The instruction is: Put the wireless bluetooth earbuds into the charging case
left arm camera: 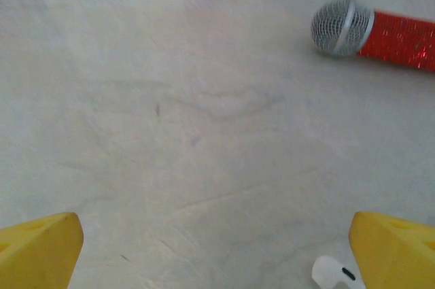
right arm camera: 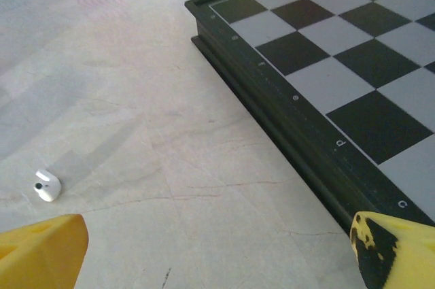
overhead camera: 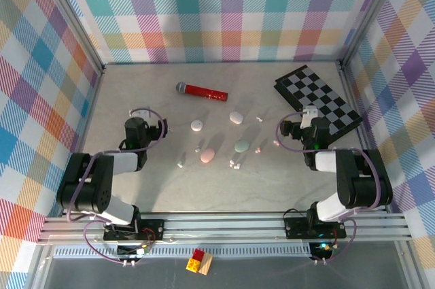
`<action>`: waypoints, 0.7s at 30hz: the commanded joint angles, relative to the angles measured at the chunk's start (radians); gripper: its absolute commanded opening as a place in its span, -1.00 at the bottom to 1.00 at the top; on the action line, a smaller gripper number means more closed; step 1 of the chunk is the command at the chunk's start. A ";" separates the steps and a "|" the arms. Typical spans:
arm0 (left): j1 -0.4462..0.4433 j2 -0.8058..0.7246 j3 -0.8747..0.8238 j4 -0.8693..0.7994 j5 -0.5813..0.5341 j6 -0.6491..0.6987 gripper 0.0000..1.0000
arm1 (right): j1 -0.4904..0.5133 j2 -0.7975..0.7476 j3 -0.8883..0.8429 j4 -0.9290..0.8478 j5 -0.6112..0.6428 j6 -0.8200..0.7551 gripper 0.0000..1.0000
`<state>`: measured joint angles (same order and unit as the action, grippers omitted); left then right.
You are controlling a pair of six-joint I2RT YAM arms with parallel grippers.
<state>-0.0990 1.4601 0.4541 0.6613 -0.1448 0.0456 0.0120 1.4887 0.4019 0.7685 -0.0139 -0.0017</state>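
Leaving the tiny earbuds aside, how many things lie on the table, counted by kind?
Cases: 4
Microphone: 1
Chessboard: 1
Total: 6

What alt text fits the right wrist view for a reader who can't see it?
A small white earbud lies on the pale table, ahead and left of the open right pincer, whose yellow fingertips sit at the bottom corners, holding nothing. A black-and-grey chessboard covers the upper right.
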 commanded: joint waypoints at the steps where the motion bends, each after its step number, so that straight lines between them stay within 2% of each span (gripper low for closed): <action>1: -0.053 -0.124 0.052 -0.141 -0.109 0.029 0.99 | -0.001 -0.103 0.004 -0.059 -0.033 -0.014 0.98; 5: -0.128 -0.231 0.110 -0.290 -0.184 0.057 0.99 | 0.007 -0.258 0.009 -0.198 -0.041 -0.016 0.98; 8: -0.180 -0.276 0.149 -0.353 -0.190 0.049 0.99 | 0.032 -0.360 0.031 -0.309 -0.056 -0.021 0.98; 14: -0.316 -0.249 0.240 -0.483 -0.079 0.033 0.99 | 0.122 -0.488 0.091 -0.479 -0.119 -0.009 0.98; 18: -0.424 -0.187 0.313 -0.590 0.026 0.085 0.99 | 0.164 -0.512 0.091 -0.495 -0.161 0.144 0.98; 21: -0.507 -0.131 0.387 -0.712 0.032 0.089 0.99 | 0.189 -0.498 0.050 -0.441 -0.204 0.277 0.98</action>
<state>-0.5495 1.2972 0.7807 0.1093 -0.1673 0.1051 0.1818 0.9867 0.4728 0.3279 -0.1528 0.1253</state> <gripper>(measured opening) 0.997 0.990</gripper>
